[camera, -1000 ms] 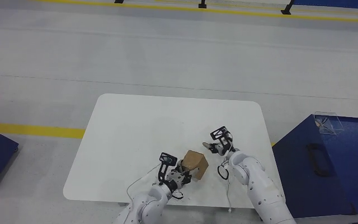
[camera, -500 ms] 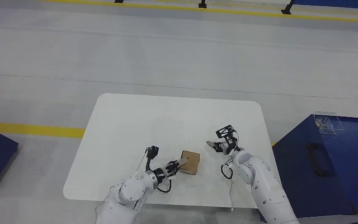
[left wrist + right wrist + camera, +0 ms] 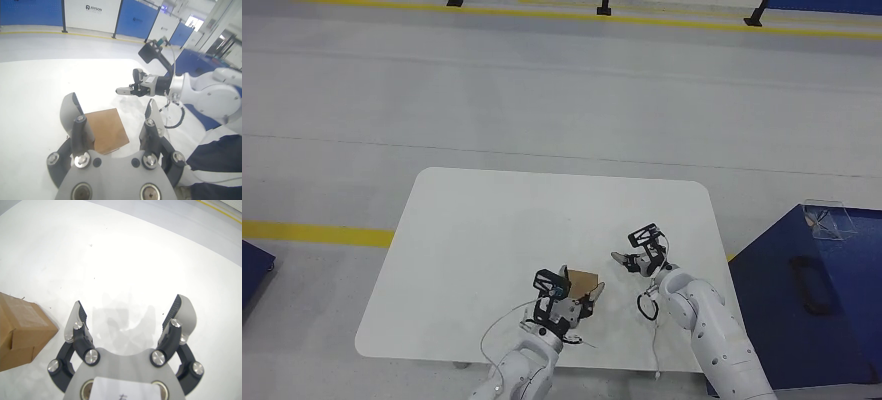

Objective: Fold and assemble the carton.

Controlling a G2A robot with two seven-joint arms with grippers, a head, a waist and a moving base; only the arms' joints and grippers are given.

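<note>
The brown carton [image 3: 583, 282] is closed into a box and rests on the white table [image 3: 492, 220] near its front edge. In the left wrist view the carton [image 3: 107, 128] sits between the spread fingers of my left gripper [image 3: 113, 106], closer to one finger; I cannot tell if it touches. My left gripper [image 3: 580, 288] is open. My right gripper [image 3: 619, 258] hovers to the right of the carton, apart from it. In its own view the right gripper [image 3: 128, 308] is open over bare table, with the carton [image 3: 20, 332] off to one side.
A blue cabinet [image 3: 812, 300] stands off the table's right side. The table's far half and left side are bare. Blue and white partition panels [image 3: 132, 19] line the room behind.
My left arm rose and turned by the carton, and its open fingers now straddle it. The carton shifted slightly and turned. The right gripper barely moved.
</note>
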